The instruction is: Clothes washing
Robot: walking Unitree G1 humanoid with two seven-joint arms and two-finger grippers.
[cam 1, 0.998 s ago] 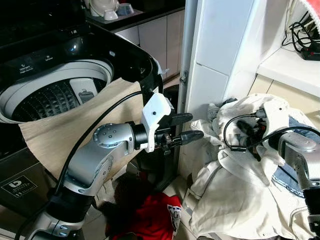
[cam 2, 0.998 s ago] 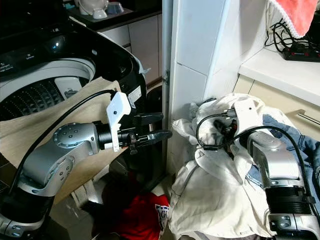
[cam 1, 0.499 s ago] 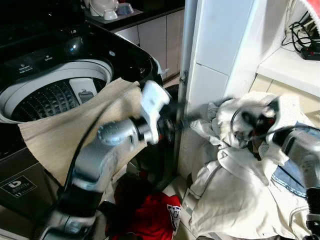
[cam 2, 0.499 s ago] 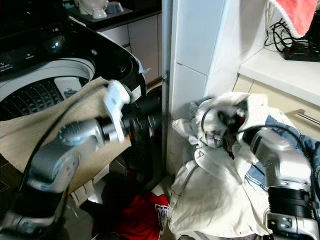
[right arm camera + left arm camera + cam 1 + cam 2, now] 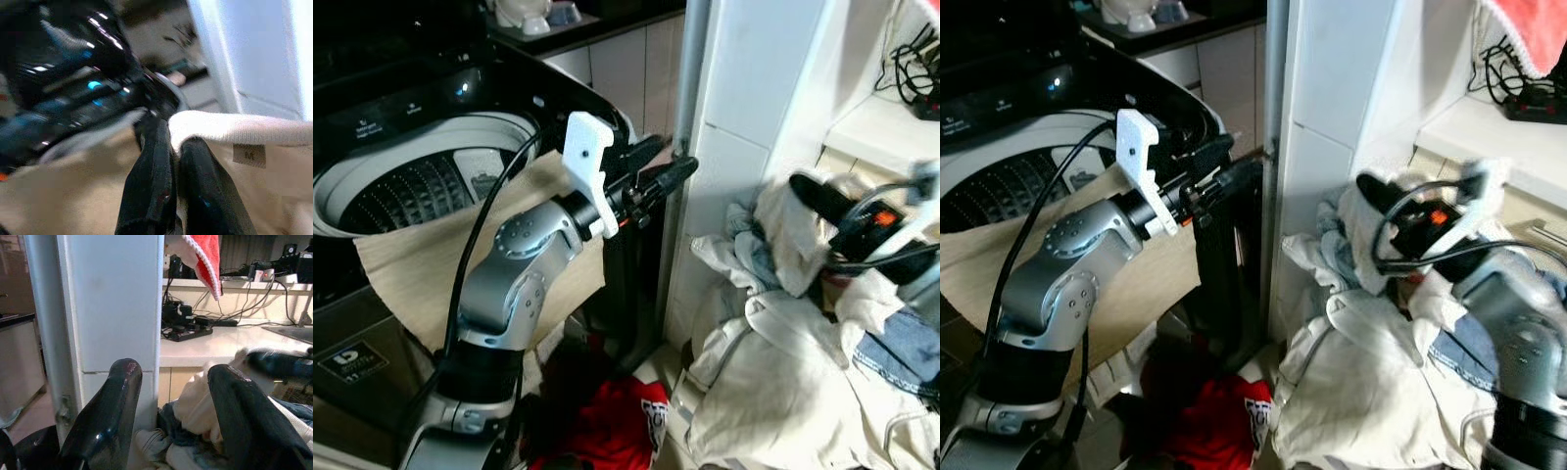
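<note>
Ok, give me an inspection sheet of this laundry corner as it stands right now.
Surface: floor, mostly covered by clothes.
Job's things: washing machine with lid open, drum showing; beige cloth draped over its front rim; white garment pinched in the right gripper.
Clutter: pile of white and denim clothes beside the pillar; red garment on the floor.
Grippers: left gripper open, raised beside the machine, holding nothing; right gripper shut on the white garment's edge, above the pile.
Cables: black cable along the left arm; tangled cords and power strip on the counter.
Surroundings: white pillar; red towel hanging.
</note>
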